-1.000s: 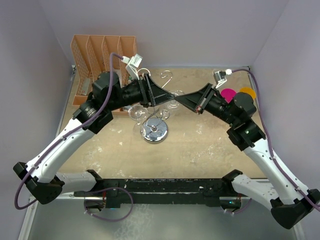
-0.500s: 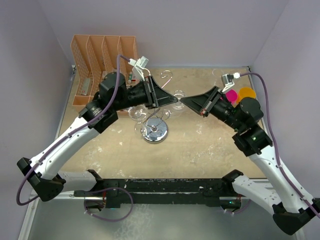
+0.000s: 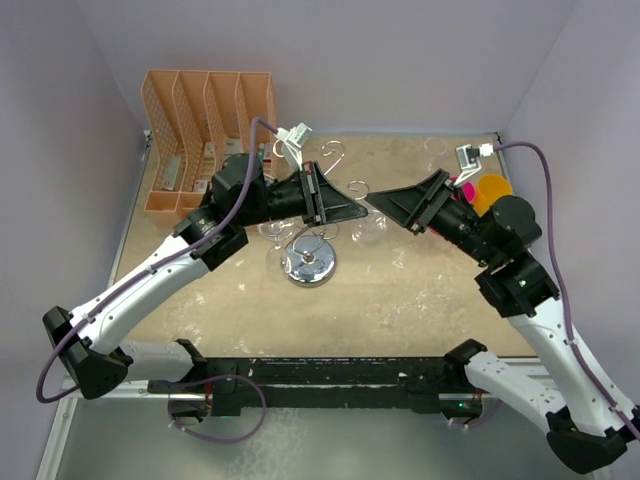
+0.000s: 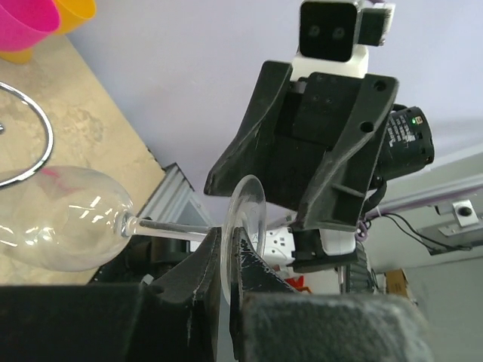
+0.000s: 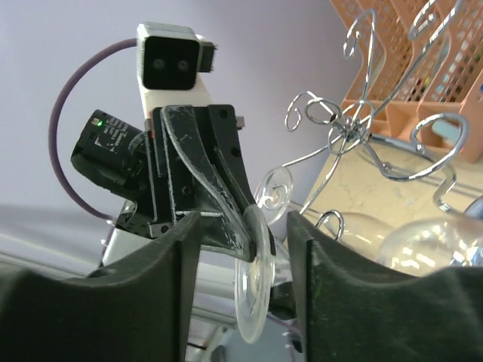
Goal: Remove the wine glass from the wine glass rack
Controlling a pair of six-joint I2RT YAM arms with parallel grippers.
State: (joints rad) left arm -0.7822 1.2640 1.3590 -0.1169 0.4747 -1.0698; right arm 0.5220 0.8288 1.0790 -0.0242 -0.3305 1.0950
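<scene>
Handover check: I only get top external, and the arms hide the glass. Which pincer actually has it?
Observer: Left wrist view: the left pincer is shut on the rim of the wine glass foot.
Operator: Is the right one touching it?
Observer: Right wrist view: the right pincer is open, one finger on each side of the foot, with a gap showing on both sides.
Operator: Glass orientation?
Observer: It's upside down. The stem runs down from the clamped foot, and the bowl is beside a wire loop of the wine glass rack. I cannot tell whether they touch.
</scene>
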